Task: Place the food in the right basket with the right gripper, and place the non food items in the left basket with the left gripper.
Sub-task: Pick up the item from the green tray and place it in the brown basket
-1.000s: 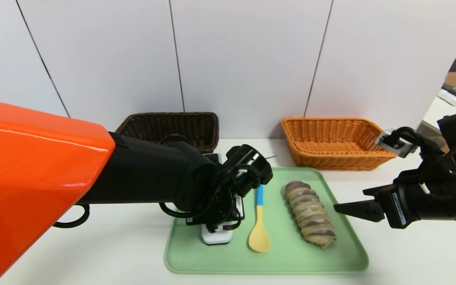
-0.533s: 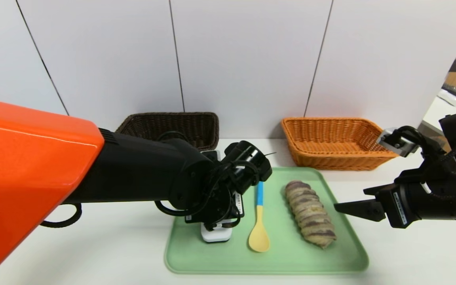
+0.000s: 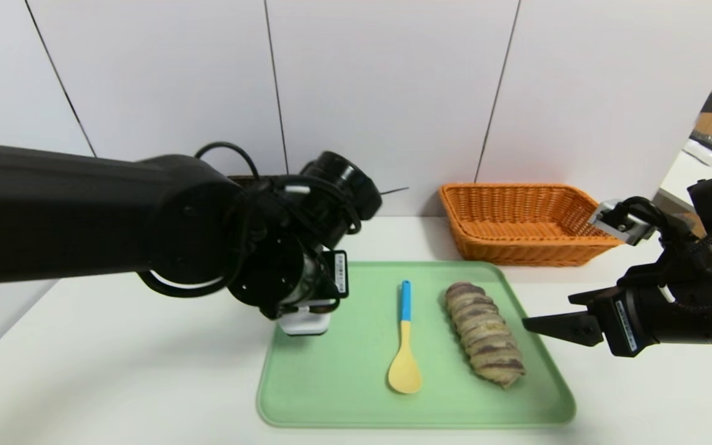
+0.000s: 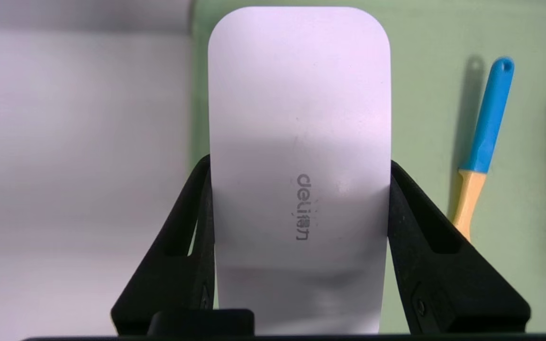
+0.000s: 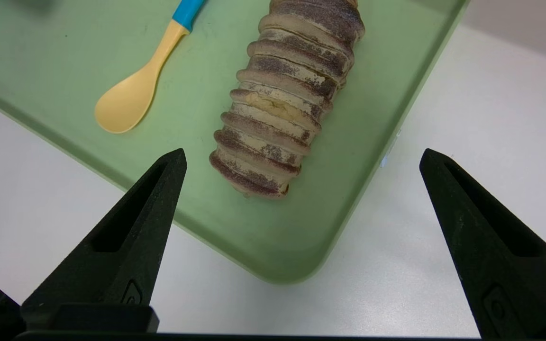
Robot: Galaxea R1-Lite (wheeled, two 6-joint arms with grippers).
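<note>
My left hand (image 4: 300,189) pinches the white case (image 4: 299,118) by its edges above the tray (image 3: 343,395); it may slip before reaching the dark basket. Right hand (image 5: 301,161) waits wide near the bread (image 3: 484,334).

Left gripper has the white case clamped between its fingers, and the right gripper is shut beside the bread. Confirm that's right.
Not quite. The left gripper does clamp the white case, but the right gripper is open, jaws wide apart near the end of the bread, holding nothing. The right wrist view shows it.

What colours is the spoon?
The spoon is yellow with a blue handle, shown best in the head view.
</note>
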